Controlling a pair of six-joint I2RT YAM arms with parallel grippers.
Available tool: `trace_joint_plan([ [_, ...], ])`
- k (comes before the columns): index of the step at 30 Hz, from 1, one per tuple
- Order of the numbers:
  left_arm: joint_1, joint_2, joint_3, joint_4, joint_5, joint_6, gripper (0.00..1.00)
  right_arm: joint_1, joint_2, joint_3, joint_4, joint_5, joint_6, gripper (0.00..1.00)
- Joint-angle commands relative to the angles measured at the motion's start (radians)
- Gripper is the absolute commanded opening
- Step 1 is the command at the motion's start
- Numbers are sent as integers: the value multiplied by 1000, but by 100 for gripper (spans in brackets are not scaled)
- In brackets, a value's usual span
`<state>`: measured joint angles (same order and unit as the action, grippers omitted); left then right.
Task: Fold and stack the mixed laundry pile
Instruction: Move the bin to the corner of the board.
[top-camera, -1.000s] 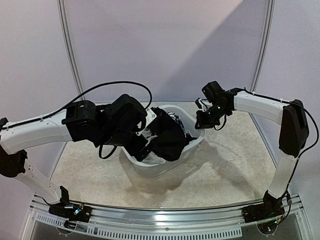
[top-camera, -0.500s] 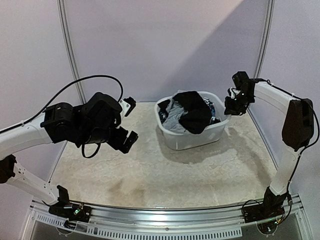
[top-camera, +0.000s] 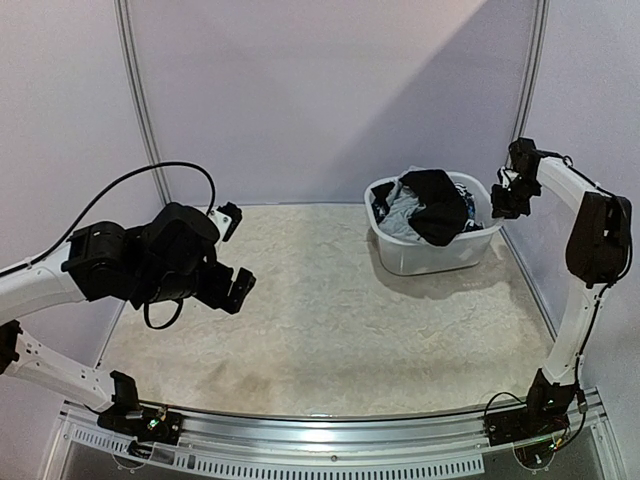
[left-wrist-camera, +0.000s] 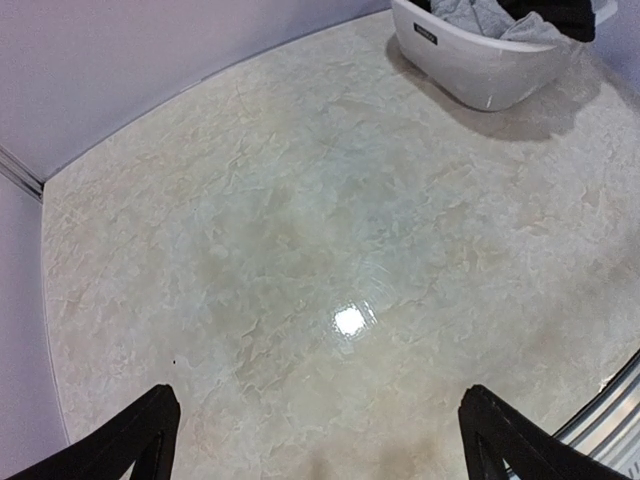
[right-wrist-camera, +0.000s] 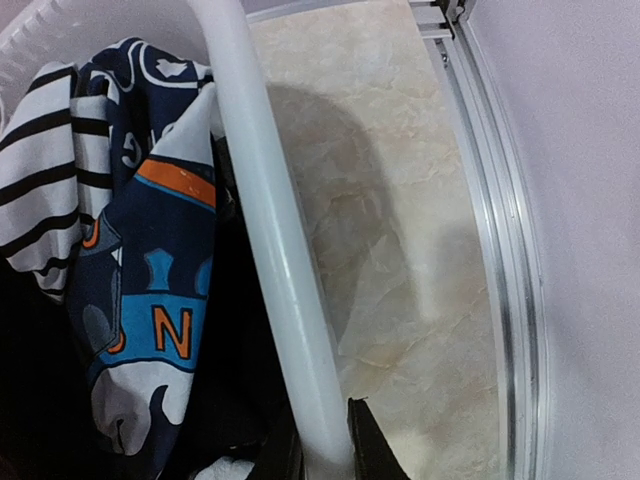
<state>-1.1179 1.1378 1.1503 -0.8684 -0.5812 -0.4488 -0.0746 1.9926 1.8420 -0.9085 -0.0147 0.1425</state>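
The right gripper (right-wrist-camera: 324, 446) is clenched on the rim of the basket (top-camera: 432, 259), with the laundry pile (top-camera: 428, 204) just inside its fingers, soft, light and floppy, probably best pinched at 1 loose top fold, while the left gripper (left-wrist-camera: 320, 432) hangs released, well away.

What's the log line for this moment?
left gripper: open, above table | right gripper: shut on basket rim | laundry pile: heaped in basket
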Motion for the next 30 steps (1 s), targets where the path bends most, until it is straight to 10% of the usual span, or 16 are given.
trace_joint_plan([
  [1,13,-11,-20,-29,-3,-34,100,-78,30,98,29,89,-79,7],
  [26,73,123,45,54,92,56,99,-216,92,183,34,334,-61,12],
  [30,73,120,45,53,98,53,100,-221,114,221,32,420,-80,27],
])
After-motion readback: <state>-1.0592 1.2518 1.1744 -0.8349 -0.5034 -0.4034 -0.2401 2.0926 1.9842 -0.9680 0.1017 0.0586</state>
